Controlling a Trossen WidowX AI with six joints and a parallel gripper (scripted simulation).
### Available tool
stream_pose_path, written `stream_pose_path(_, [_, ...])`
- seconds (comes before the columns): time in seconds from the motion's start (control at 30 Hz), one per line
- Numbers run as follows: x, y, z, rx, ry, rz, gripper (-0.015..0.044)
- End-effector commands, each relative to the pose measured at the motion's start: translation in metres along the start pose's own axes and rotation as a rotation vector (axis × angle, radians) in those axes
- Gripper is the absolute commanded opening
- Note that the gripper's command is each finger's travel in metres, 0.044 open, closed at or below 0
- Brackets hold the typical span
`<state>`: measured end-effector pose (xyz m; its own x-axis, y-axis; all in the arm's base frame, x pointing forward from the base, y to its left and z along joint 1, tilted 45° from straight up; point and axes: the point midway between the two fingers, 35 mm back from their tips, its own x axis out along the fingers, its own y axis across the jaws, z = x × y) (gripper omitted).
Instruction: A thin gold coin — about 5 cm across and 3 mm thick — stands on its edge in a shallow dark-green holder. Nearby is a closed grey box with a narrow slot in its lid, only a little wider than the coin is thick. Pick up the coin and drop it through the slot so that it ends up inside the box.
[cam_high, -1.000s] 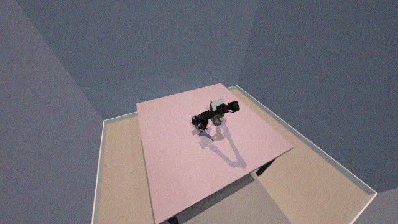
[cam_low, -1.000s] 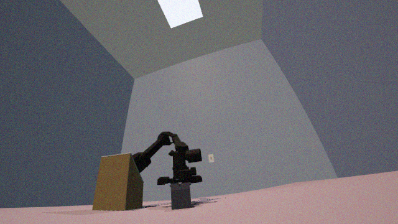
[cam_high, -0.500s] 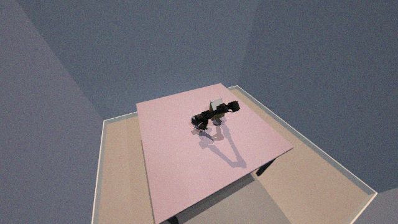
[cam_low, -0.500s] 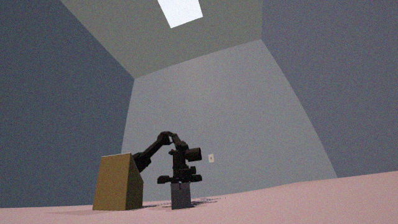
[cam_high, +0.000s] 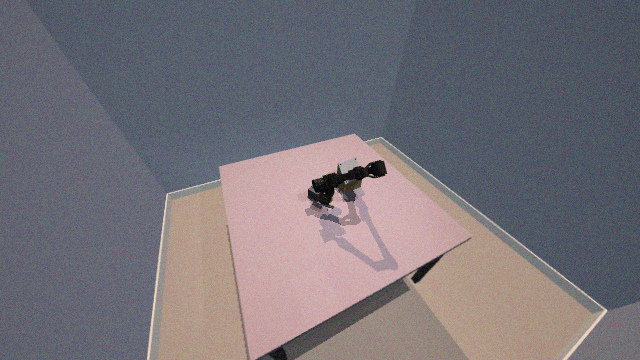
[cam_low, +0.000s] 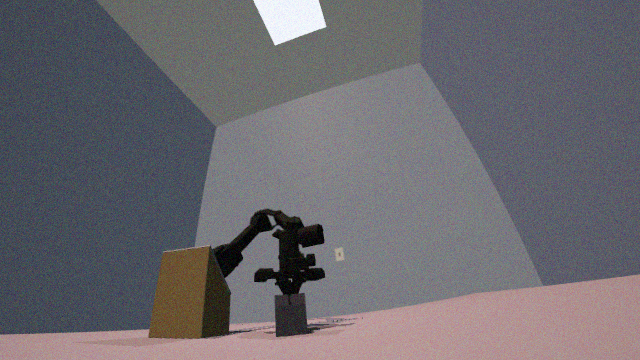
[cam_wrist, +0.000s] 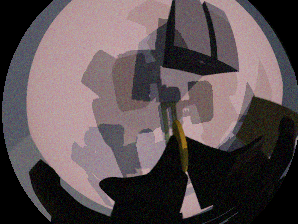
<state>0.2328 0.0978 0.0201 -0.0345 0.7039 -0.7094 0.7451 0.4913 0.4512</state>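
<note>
The gold coin (cam_wrist: 181, 142) stands on edge in the wrist view, its far end at the dark-green holder (cam_wrist: 165, 122). Whether its lower edge still sits in the holder cannot be told. My gripper (cam_wrist: 176, 139) (cam_low: 289, 292) is shut on the coin, with the black fingers on either side of it. The grey box (cam_wrist: 191, 30) (cam_low: 291, 316) stands beyond the holder in the wrist view, with a dark narrow slot in its lid. In the exterior view the box stands in front of the fingertips and hides coin and holder. In the top view the arm covers this area.
A tall brown block (cam_high: 349, 187) (cam_low: 179, 295) (cam_wrist: 265, 125) with a pale top stands beside the arm, to the right of the fingers in the wrist view. The pink table (cam_high: 280, 280) carries everything, and the arm's shadows fall across it.
</note>
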Motion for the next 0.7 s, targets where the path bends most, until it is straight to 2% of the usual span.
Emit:
stream_pose_path(0.0, [-0.012,0.0,0.001,-0.004,-0.003,-0.002,0.0])
stream_pose_path(0.67, [-0.056,-0.002,-0.004,0.001,0.004,0.002,0.0])
